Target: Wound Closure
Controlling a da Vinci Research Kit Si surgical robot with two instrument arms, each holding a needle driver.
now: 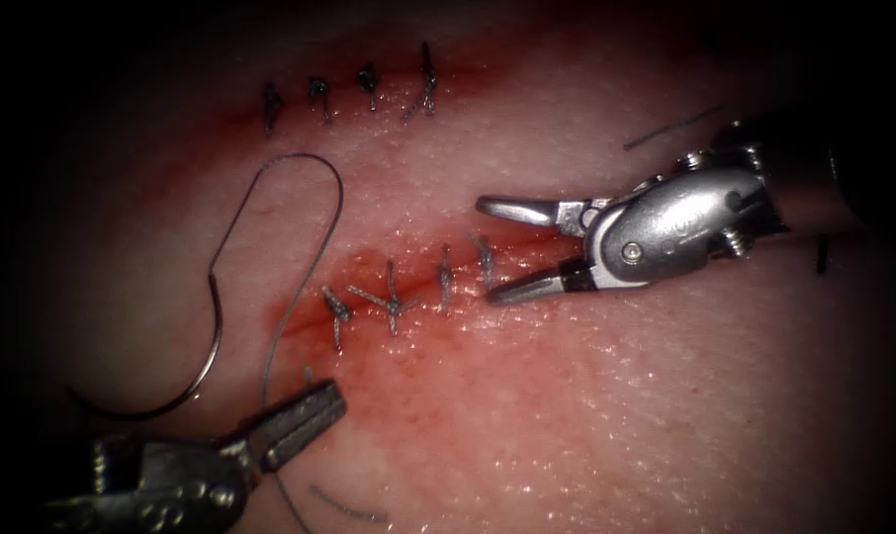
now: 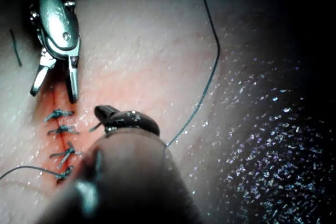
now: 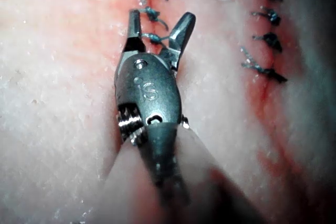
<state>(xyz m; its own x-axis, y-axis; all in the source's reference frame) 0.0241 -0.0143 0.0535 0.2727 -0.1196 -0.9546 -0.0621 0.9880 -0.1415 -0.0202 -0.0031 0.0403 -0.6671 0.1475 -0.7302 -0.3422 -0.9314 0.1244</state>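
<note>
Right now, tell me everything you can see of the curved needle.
The needle is a thin, dark grey metal arc, roughly a half circle. It lies free on the tissue, left of the lower stitched cut, not driven in, and neither tool holds it. One end points lower left; from the other the thread loops upward and back down towards the left tool.

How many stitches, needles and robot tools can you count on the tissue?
Stitches, upper cut: 4
Stitches, lower cut: 4
Needles: 1, the curved needle lying free, left of the cuts
Tools: 2, left end effector holding thread, right end effector open, holding nothing
Total: 11
</note>
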